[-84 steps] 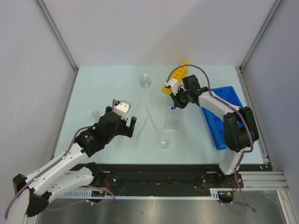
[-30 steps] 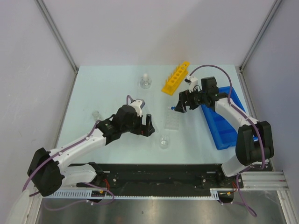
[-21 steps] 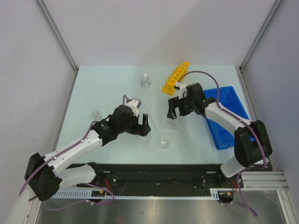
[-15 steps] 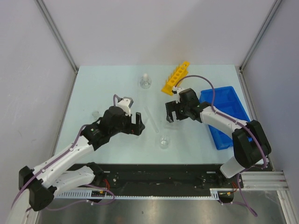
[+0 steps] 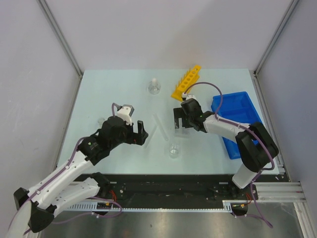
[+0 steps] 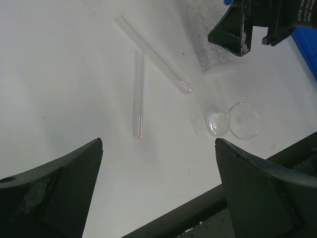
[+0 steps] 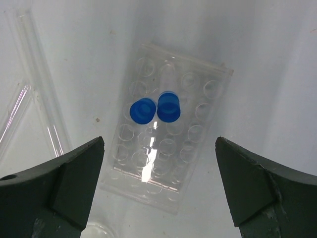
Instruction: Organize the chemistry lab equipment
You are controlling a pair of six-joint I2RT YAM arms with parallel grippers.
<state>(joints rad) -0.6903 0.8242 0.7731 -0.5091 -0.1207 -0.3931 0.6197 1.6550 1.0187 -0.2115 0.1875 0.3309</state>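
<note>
Blue caps mark the two blue-capped tubes point(image 7: 168, 106) standing side by side in wells near the middle of the clear tray point(image 7: 198, 148). The tray lies flat on the table point(image 5: 99, 89), between the yellow holed tube rack point(image 5: 186, 83) and the small clear beaker point(image 5: 173, 150). The right gripper point(image 7: 159, 144) hangs directly over them with its jaws spread wide and nothing between them, so the step in hand looks like picking a capped tube, probably for the rack or the blue compartmented bin point(image 5: 237, 101). Because the caps sit so close together, the next move calls for centring on one cap alone, descending straight and closing gently so that the neighbour and the light tray are not dragged along. The left gripper point(image 6: 158, 144), equally spread and empty, hovers above two bare glass tubes point(image 6: 138, 94) lying loose on the table near the beaker. The stoppered flask point(image 5: 154, 87) stands apart at the far side.
</note>
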